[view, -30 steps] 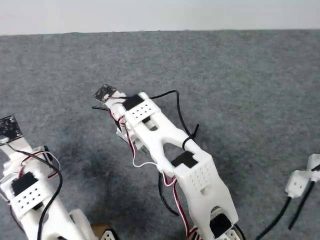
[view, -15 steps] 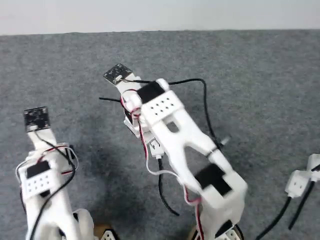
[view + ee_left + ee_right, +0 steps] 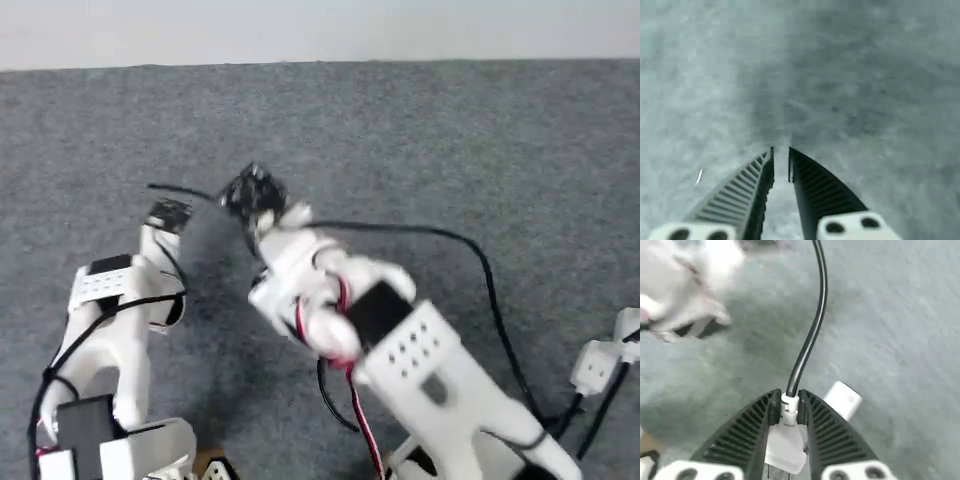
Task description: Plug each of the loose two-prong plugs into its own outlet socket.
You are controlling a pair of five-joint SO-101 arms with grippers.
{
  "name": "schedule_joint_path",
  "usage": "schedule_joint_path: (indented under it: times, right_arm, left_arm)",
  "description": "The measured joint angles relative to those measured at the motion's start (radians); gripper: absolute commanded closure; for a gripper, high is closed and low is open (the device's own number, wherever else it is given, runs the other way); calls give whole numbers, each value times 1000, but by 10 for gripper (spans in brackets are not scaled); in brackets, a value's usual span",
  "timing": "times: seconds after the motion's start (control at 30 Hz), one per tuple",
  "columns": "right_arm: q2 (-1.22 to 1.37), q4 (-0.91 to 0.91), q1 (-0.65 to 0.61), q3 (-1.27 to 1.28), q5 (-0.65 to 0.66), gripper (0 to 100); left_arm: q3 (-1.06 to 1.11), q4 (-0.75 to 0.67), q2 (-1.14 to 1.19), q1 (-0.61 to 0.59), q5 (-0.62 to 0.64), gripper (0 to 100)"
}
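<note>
A plug [image 3: 785, 440] – white, with a black cord [image 3: 812, 325] running up out of its top – is pinched between the jaws of the right gripper [image 3: 788, 394] and held off the grey table [image 3: 450, 130], over its middle part rather than near any edge. The prongs are seen below the plug's body, pointing away from the cord. A small white block [image 3: 842, 399] is seen on the table close by the held plug; whether it is a socket or another plug cannot be made out.

The left gripper [image 3: 780, 150] is pressed almost together, with only a thin slit left between the jaws and nothing held in it. It is pointed down at bare table.

Near the right edge of the table two more white pieces [image 3: 597, 366] are seen on black cords, well apart from both arms and untouched.

No plug is seen seated in a socket. The task is judged to be at an early stage – one plug has been picked up, but its insertion is not yet done. The pieces at the right edge are also left to be dealt with.
</note>
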Motion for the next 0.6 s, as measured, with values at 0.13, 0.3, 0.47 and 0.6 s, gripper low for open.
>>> schedule_joint_path:
  times: [0.13,0.3,0.47,0.6]
  right_arm:
    - [-26,-81,-40,95,-38,991]
    - [28,-144,-46,104,-75,991]
    - [109,-184,-46,104,-81,991]
    - [117,-195,-44,104,-83,991]
  left_arm:
    - [0,21,0,17,-80,960]
    - [3,37,-8,17,-143,960]
    - [138,15,-164,43,-198,960]
    - [279,-21,-333,89,-206,959]
